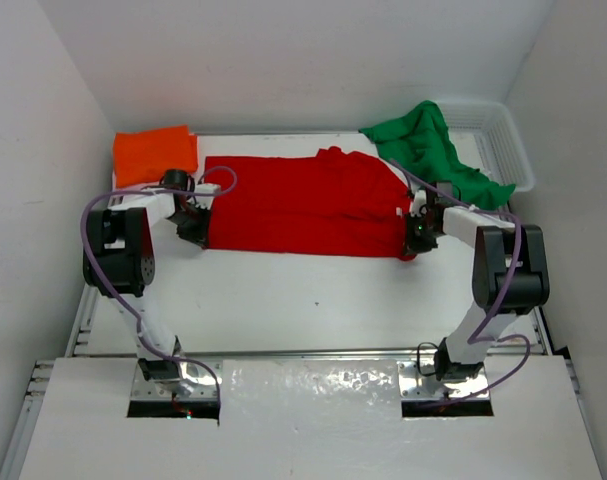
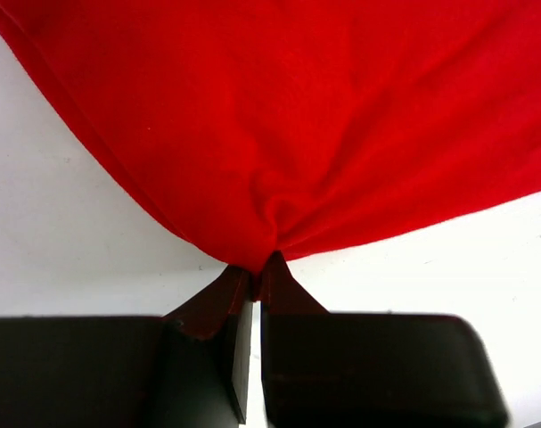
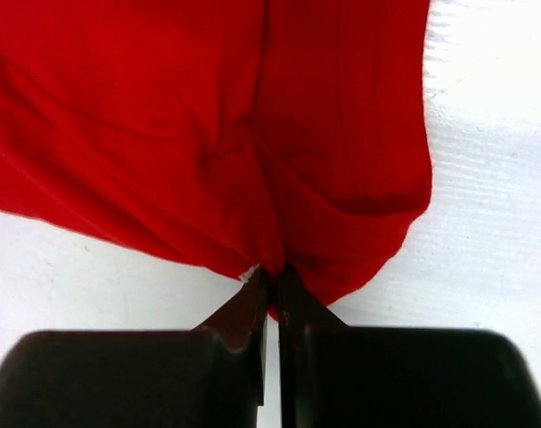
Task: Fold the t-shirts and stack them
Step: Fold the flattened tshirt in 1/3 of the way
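Observation:
The red t-shirt (image 1: 303, 205) lies spread across the middle of the table. At its near left corner my left gripper (image 1: 195, 228) is shut on the cloth, which puckers at the fingertips (image 2: 255, 267). My right gripper (image 1: 415, 236) is shut on the near right corner, where the red t-shirt (image 3: 252, 134) bunches between the fingers (image 3: 272, 275). An orange t-shirt (image 1: 155, 153) lies folded at the back left. A green t-shirt (image 1: 433, 150) hangs crumpled out of the basket at the back right. The red t-shirt (image 2: 297, 116) covers the upper part of the left wrist view.
A white mesh basket (image 1: 508, 145) stands at the back right corner. White walls close in the table on the left, right and back. The table's near strip (image 1: 313, 300) is bare white, as far as the arm bases.

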Controlling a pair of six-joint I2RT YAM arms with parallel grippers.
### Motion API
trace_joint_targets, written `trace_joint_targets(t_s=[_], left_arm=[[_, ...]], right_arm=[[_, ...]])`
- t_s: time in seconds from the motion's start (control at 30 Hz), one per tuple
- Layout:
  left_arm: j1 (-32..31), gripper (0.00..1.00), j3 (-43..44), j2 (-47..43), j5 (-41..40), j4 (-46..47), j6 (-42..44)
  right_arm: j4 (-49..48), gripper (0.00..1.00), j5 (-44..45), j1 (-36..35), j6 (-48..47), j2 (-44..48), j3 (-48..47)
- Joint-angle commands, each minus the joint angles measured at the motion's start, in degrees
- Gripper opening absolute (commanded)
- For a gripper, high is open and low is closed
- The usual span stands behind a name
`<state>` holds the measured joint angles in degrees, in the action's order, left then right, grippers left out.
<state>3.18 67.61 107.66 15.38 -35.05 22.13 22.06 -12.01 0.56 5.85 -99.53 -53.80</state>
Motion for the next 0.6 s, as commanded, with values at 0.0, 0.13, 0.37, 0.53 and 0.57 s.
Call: trace_joint_targets(t_s=[0.0, 0.13, 0.37, 0.53, 0.57], left_arm=[[-0.28, 0.00, -0.38, 2.12, -0.25, 0.68, 1.16], [0.16, 0.00, -1.52, 0.54, -3.67, 1.82, 2.21], [0.16, 0.00, -2.58, 0.01, -4.83, 2.44, 2.83], [0.16, 0.00, -2.22, -0.43, -4.92, 1.83, 3.18], [0.16, 0.00, -2.14, -0.43, -4.92, 1.74, 3.18]], right_arm=[[-2.73, 0.00, 1.46, 0.06, 1.18, 0.03, -2.45], [-3.69, 0.00, -0.81, 3.21, 6.09, 2.58, -3.68], [0.52, 0.00, -5.56, 6.21, 6.72, -2.51, -6.49], [-1.67, 0.23, -2.67, 6.39, 7.34, -2.78, -6.14], [-0.37, 0.36, -2.49, 6.47, 6.90, -3.21, -6.84]])
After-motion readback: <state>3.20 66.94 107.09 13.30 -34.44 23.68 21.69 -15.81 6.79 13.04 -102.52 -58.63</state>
